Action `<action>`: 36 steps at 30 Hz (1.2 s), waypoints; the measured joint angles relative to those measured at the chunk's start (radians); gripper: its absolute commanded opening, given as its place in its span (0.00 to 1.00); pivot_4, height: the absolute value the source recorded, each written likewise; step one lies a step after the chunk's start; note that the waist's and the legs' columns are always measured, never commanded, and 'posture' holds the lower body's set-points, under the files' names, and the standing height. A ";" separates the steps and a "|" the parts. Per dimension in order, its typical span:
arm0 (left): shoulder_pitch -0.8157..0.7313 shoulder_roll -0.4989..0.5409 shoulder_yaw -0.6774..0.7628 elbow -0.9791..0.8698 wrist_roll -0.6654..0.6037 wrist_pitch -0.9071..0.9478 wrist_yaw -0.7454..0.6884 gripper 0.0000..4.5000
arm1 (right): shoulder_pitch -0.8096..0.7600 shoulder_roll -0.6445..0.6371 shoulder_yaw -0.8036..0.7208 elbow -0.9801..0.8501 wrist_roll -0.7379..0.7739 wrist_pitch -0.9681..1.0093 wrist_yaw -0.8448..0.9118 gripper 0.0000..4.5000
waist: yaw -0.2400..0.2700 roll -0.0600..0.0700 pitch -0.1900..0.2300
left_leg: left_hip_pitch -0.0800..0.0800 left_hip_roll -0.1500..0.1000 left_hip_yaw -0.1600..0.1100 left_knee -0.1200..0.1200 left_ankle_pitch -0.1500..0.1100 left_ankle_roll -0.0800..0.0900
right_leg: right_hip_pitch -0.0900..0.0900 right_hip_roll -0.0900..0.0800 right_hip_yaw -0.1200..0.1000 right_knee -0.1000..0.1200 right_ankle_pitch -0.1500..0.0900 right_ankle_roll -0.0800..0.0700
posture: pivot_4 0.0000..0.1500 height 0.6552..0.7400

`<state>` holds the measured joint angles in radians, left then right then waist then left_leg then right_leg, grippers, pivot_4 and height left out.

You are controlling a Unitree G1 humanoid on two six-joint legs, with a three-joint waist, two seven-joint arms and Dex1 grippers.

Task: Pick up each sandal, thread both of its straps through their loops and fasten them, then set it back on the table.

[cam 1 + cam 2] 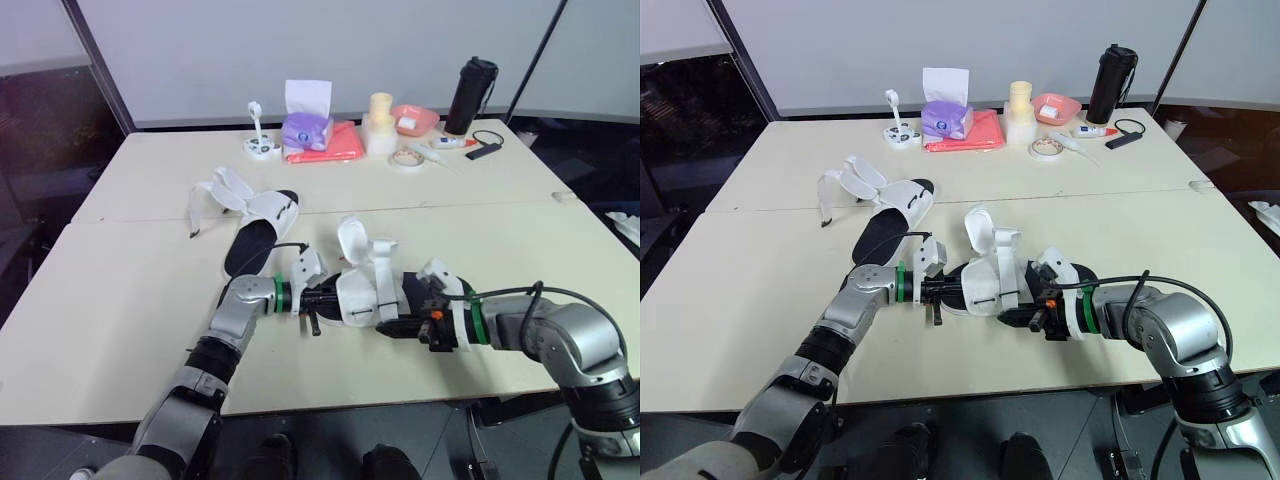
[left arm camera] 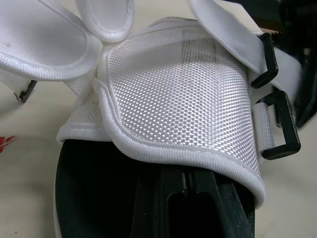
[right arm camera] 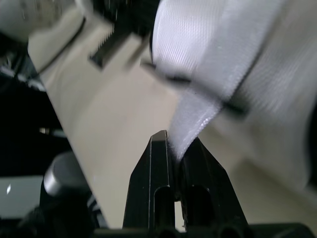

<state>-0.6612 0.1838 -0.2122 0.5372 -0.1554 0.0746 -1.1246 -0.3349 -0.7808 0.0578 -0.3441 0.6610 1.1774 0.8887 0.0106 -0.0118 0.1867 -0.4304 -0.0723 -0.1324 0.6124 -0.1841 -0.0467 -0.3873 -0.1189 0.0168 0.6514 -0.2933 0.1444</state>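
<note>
Left gripper [image 1: 312,300]: fingers closed narrow on the black sole at one end of the white woven sandal [image 1: 362,292]. I judged this hold was meant to brace the shoe, so the upper faced the other arm. Whether the sole was clear of the pale tabletop [image 1: 120,320] I could not tell.

Right gripper [image 1: 402,326], directly opposite across the sandal: fingers pinched shut on a white fabric strap [image 3: 198,119]. The strap was taken near its end, presumably so the limp tip could be steered.

Black rectangular plastic loops [image 2: 280,134]: two, set on the side of the upper just beyond the left fingers. The nearer one looked empty. The white flaps [image 1: 352,240] stood open above both grippers, so I read neither strap as fastened but one as already through its loop.

Second white sandal [image 1: 250,225]: on the table beyond the left gripper, well apart, straps splayed and apparently unfastened.

Next move, as I judged it: pull the pinched strap on through its loop and fold it back to fasten it.
</note>
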 measured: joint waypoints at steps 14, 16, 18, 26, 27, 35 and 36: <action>0.001 -0.001 -0.008 0.000 0.004 -0.004 0.009 0.00 | 0.273 -0.226 0.008 -0.264 0.026 -0.194 0.168 0.00 | 0.002 -0.001 0.000 | 0.000 0.000 0.000 0.001 0.000 0.000 | 0.002 0.000 -0.001 -0.002 0.000 0.000 | 1.00 1.00; 0.001 0.000 -0.008 0.000 0.004 -0.005 0.009 0.00 | 0.283 -0.232 0.005 -0.264 0.025 -0.211 0.171 0.00 | 0.002 0.000 0.000 | 0.000 0.000 0.000 0.001 0.000 0.000 | 0.002 0.000 -0.001 -0.002 0.000 0.000 | 1.00 1.00; 0.001 0.000 -0.009 0.000 0.006 -0.008 0.011 0.00 | 0.287 -0.248 -0.003 -0.271 0.025 -0.226 0.171 0.00 | 0.002 0.000 0.000 | 0.000 0.000 0.000 0.001 0.000 0.000 | 0.002 0.000 -0.001 -0.002 0.000 0.000 | 1.00 1.00; -0.001 -0.001 -0.020 0.010 0.027 -0.035 0.019 0.00 | 0.174 -0.295 -0.134 -0.324 0.133 -0.213 0.181 0.00 | 0.002 0.000 0.000 | 0.000 0.001 0.000 0.001 0.000 0.000 | 0.003 0.000 -0.001 -0.003 0.000 0.000 | 1.00 1.00; -0.003 -0.001 -0.022 0.011 0.030 -0.036 0.019 0.00 | 0.136 -0.296 -0.149 -0.323 0.150 -0.206 0.181 0.00 | 0.003 0.000 0.000 | 0.000 0.001 0.000 0.001 0.000 0.000 | 0.003 0.000 -0.001 -0.003 0.000 0.000 | 1.00 1.00; -0.014 0.002 -0.032 0.022 0.039 -0.041 0.012 0.00 | -0.173 -0.204 -0.059 -0.132 0.170 -0.153 0.130 0.00 | 0.003 0.000 0.000 | 0.001 0.000 -0.001 0.001 0.000 0.000 | 0.004 0.000 -0.002 -0.004 0.000 0.000 | 1.00 1.00; -0.014 0.001 -0.033 0.021 0.039 -0.041 0.012 0.00 | -0.190 -0.190 -0.043 -0.102 0.160 -0.154 0.124 0.00 | 0.004 0.000 0.000 | 0.001 0.000 -0.001 0.001 0.000 0.000 | 0.004 -0.001 -0.002 -0.004 0.000 0.000 | 1.00 1.00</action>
<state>-0.6755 0.1848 -0.2450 0.5584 -0.1164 0.0338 -1.1125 -0.5251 -0.9712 0.0148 -0.4461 0.8213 1.0239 1.0127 0.0144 -0.0121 0.1867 -0.4295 -0.0720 -0.1333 0.6131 -0.1842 -0.0465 -0.3835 -0.1195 0.0153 0.6478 -0.2934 0.1445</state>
